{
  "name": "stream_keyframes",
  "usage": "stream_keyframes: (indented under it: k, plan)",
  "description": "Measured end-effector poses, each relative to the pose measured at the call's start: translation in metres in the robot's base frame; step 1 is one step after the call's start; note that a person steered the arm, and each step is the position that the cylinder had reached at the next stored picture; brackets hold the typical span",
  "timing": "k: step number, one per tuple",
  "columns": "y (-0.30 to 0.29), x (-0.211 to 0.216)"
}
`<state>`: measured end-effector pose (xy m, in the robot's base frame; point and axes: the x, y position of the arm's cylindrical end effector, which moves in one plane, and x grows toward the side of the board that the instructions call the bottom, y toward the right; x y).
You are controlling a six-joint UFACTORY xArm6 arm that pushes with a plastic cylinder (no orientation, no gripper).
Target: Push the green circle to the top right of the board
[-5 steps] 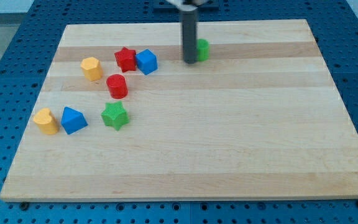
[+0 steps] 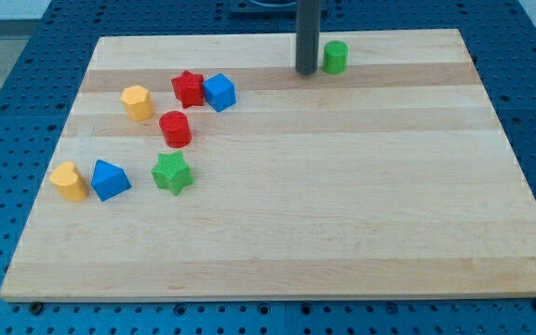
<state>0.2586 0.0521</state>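
Now, over on the view's left sit a yellow block (image 2: 68, 180), a blue block (image 2: 110, 179), a green star (image 2: 171, 173), a red cylinder (image 2: 175, 128) and a red star (image 2: 188, 88). My tip (image 2: 306, 71) stands just left of the green circle (image 2: 335, 57), near the table's (image 2: 342, 205) top edge, right of centre. There is no gripper here, only the rod.

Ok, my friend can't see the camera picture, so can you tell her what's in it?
My tip sits just left of the green circle near the top of a wooden board. Far left are a red star, blue cube, red cylinder, green star, two yellow blocks and another blue block.
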Motion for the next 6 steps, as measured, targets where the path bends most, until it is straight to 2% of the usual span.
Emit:
stream_keyframes:
  k: [1,2,3,4,6]
  plan:
    - [0.062,-0.023]
    - [0.083,-0.022]
    - [0.029,-0.003]
    - [0.031,0.029]
    - [0.138,-0.013]
